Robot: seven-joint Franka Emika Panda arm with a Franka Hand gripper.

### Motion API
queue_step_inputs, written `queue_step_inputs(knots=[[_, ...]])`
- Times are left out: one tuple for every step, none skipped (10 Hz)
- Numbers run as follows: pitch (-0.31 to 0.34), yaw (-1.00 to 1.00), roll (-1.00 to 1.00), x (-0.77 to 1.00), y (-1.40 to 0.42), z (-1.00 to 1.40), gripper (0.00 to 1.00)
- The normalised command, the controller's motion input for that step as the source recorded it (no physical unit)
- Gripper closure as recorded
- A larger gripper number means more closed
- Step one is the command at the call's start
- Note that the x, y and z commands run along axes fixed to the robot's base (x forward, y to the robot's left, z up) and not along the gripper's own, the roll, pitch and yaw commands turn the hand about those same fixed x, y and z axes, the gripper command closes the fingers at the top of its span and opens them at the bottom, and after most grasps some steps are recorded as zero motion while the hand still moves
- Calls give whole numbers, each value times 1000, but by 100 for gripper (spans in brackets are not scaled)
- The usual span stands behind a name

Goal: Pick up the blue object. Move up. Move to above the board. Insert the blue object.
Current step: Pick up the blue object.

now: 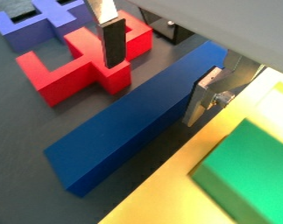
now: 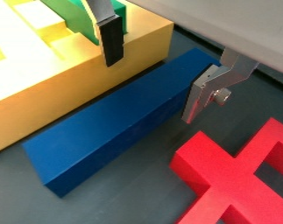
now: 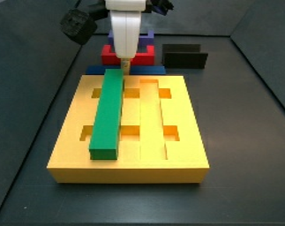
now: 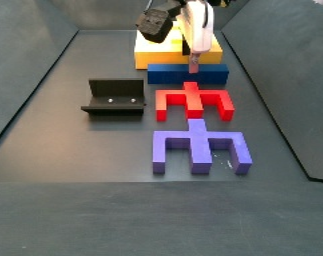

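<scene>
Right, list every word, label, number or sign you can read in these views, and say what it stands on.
None: no view shows any readable text.
The blue object, the board, the green bar, the red piece, the purple piece and the fixture are plain.
The gripper, open astride the blue object, bears no marking.

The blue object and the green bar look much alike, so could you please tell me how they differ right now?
The blue object is dark blue; the green bar is green. The blue object lies on the dark floor beside the board, while the green bar already sits in one of the board's long grooves. The pincer straddles the blue object with its fingers on either side; nothing touches the green bar. Both are long, plain rectangular bars.
</scene>
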Motion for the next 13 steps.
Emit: queue_step_inputs(knots=[[-97,0,0,-143,0,-206,0],[-66,-71,0,-14,0,-200,0],[-17,-231,0,0,0,-180,0],[-6,-294,0,-20,0,-194,0],[0,-303,40,-69,0,-214,0],[0,-320,66,-77,0,-211,0],[0,-249,67,0,0,-180,0],[0,-63,47,49,51,-143,0],[1,-20,33,71,37,-129,0],[0,0,34,57,14,-160,0],[3,0,16,160,0,-149,0],[36,11,0,331,0,-123,0],[23,0,0,269,0,-160,0]])
